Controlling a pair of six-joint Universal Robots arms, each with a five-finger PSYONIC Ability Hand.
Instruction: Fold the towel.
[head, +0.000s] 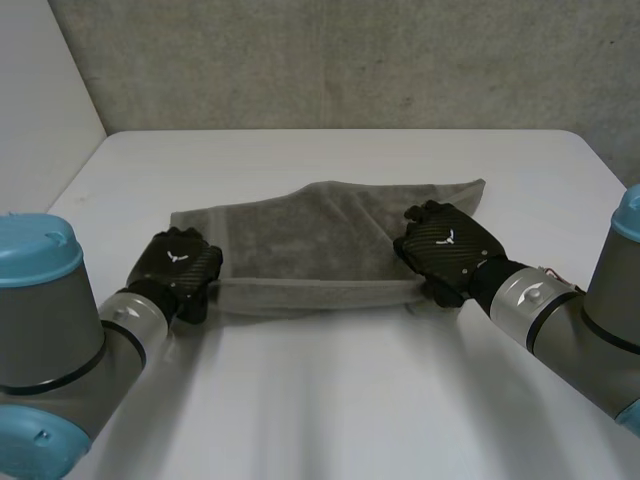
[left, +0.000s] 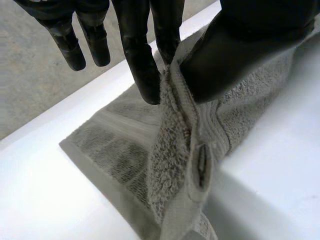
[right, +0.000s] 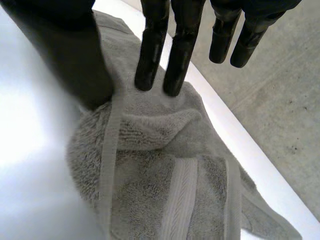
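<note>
1. L arm (head: 45, 330) nearest; its left hand (head: 182, 265) at towel (head: 320, 235) near-left corner, thumb and fingers pinching cloth.
2. right hand (head: 447, 247) at near-right corner, thumb and fingers pinching hem.
3. Towel grey, spread across mid table (head: 330, 400); near edge bunched betw. hands.

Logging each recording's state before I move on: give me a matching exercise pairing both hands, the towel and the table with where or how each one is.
Column one:
1. left hand
2. right hand
3. towel
4. table

Column two:
A. white, bearing the cloth
B. grey, lying between the two hands
C. fingers and thumb pinching the cloth's near edge at the robot's right end
D. fingers and thumb pinching the cloth's near edge at the robot's left end

Pairs: 1-D, 2-C, 3-B, 4-A.
</note>
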